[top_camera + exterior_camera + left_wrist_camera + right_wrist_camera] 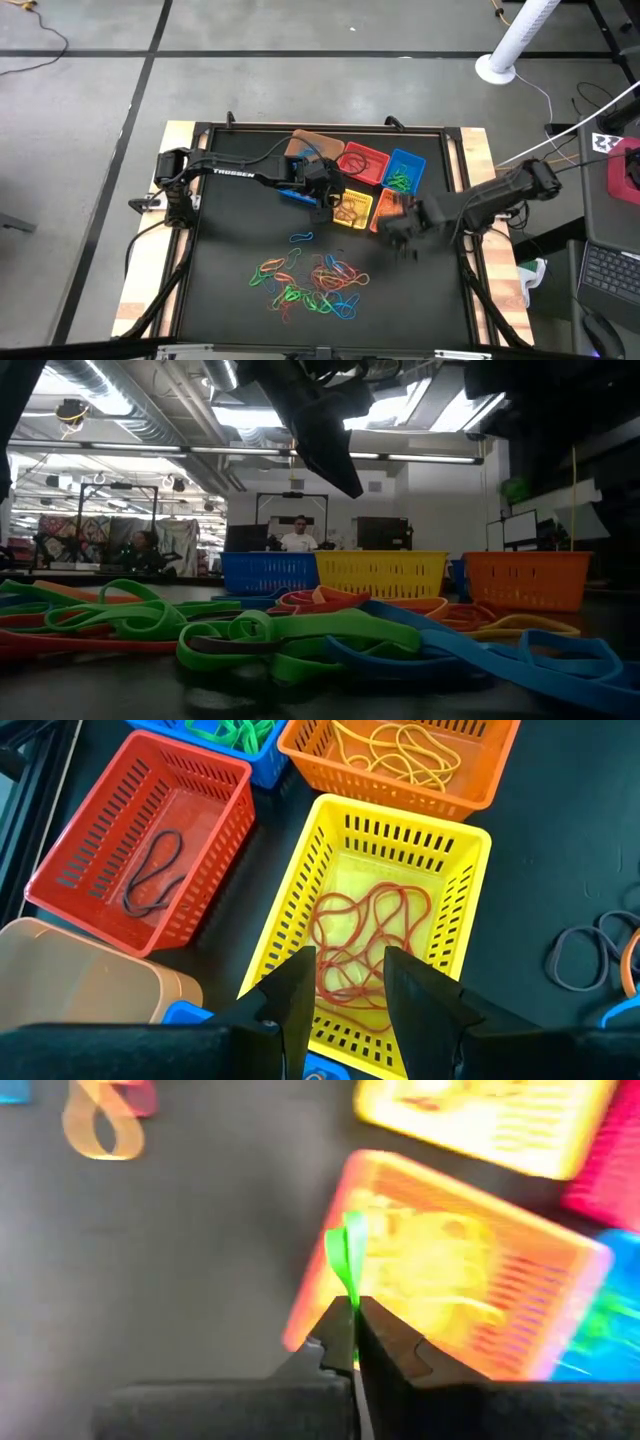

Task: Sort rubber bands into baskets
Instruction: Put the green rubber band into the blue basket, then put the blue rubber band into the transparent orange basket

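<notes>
Black tabletop [220,260], cluster of baskets [362,163] near its far edge, left gripper [345,982] narrowly parted over the yellow basket [455,880], right gripper [353,1323] pinching a green rubber band [347,1258] beside the orange basket [520,1270], loose rubber bands [310,283] near the front edge.

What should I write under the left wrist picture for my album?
The left hand, open, hovers over a yellow basket holding red rubber bands.

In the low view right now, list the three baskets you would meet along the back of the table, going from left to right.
Blue basket → yellow basket → orange basket. The rubber bands lie in a pile in front of all three, nearer the camera.
</notes>
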